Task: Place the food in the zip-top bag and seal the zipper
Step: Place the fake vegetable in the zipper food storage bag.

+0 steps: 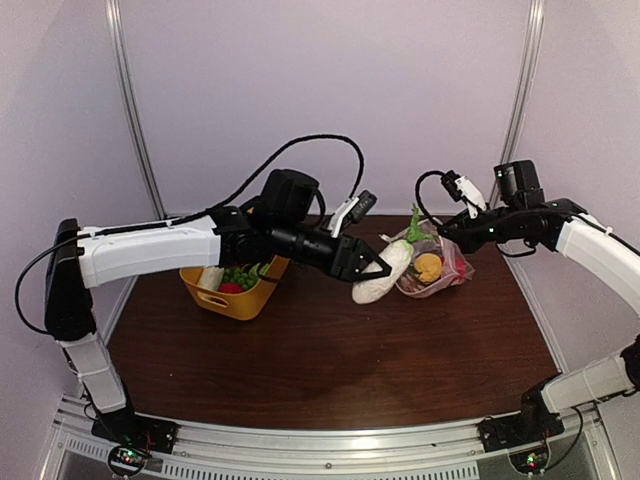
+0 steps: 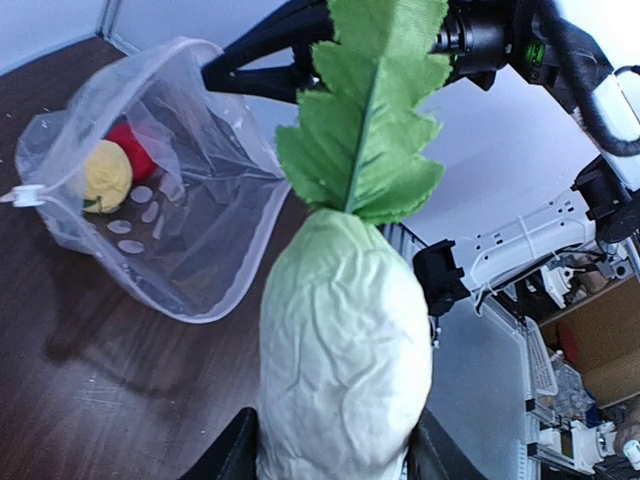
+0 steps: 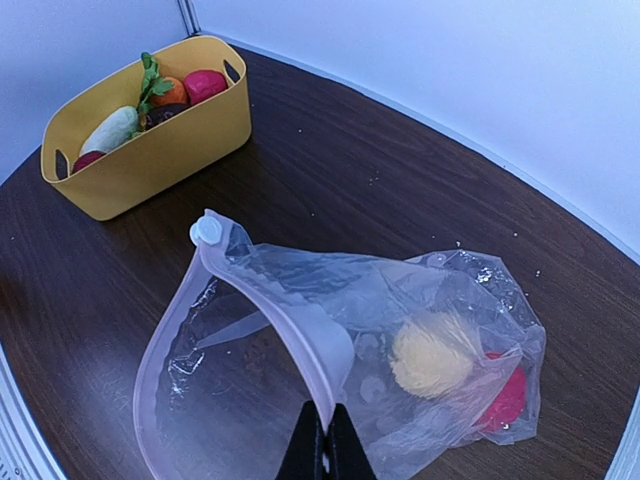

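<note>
My left gripper (image 1: 377,270) is shut on a white toy radish (image 1: 385,270) with green leaves (image 2: 365,110) and holds it above the table, just left of the zip-top bag (image 1: 432,265). The radish (image 2: 340,350) fills the left wrist view, pointing at the bag's open mouth (image 2: 190,250). My right gripper (image 3: 324,455) is shut on the bag's upper zipper edge (image 3: 300,330) and holds the mouth open. A yellow fruit (image 3: 432,355) and a red one (image 3: 505,400) lie inside the bag. The white slider (image 3: 205,231) sits at the mouth's far end.
A yellow tub (image 1: 235,290) at the left back holds more toy food; in the right wrist view (image 3: 150,130) a white radish, a red and an orange fruit show inside. The dark wooden table (image 1: 330,360) ends at a metal rail in front.
</note>
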Motion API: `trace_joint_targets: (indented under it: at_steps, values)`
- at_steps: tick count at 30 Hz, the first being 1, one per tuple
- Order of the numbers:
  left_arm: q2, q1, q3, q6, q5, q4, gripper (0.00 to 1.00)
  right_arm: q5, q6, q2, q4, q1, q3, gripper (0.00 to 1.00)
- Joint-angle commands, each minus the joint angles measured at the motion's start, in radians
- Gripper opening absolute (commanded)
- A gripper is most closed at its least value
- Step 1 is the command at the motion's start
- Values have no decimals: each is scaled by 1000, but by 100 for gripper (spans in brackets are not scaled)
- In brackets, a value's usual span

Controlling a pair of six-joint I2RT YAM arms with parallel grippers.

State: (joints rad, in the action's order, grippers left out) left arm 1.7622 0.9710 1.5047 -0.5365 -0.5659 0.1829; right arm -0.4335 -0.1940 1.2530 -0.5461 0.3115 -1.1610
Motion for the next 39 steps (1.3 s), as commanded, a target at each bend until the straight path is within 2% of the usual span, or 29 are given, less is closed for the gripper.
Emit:
trace_joint_targets:
  at_steps: [1,6,11,14,16,19,21,25,29,36,39]
  values:
    - [100,17,66,-156,-116,-113,30,-42,25,-10,-20,22,-33,0]
    - [179,18,80,-305,-161,-229,27,-80,22,-36,-4,33,-3,0]
    - [267,16,141,-446,-141,-262,24,-122,18,-56,1,41,11,0]
    - [314,8,157,-552,-133,-335,22,-146,14,-67,-3,48,21,0]
    - [337,0,137,-662,-114,-420,23,-162,1,-83,-10,53,35,0]
    - [340,0,22,-908,-60,-685,23,-182,-18,-118,-10,64,65,0]
    - [346,-3,-37,-1000,-21,-788,22,-178,-23,-139,-8,69,82,0]
    - [362,-7,-53,-1053,72,-828,22,-196,-11,-165,1,71,107,0]
    - [407,-5,4,-1113,111,-877,23,-219,-8,-163,7,72,123,0]
    - [486,-3,129,-1161,159,-827,23,-265,3,-148,4,78,114,0]
    - [534,-1,195,-1163,144,-792,28,-292,-6,-138,-7,83,112,0]
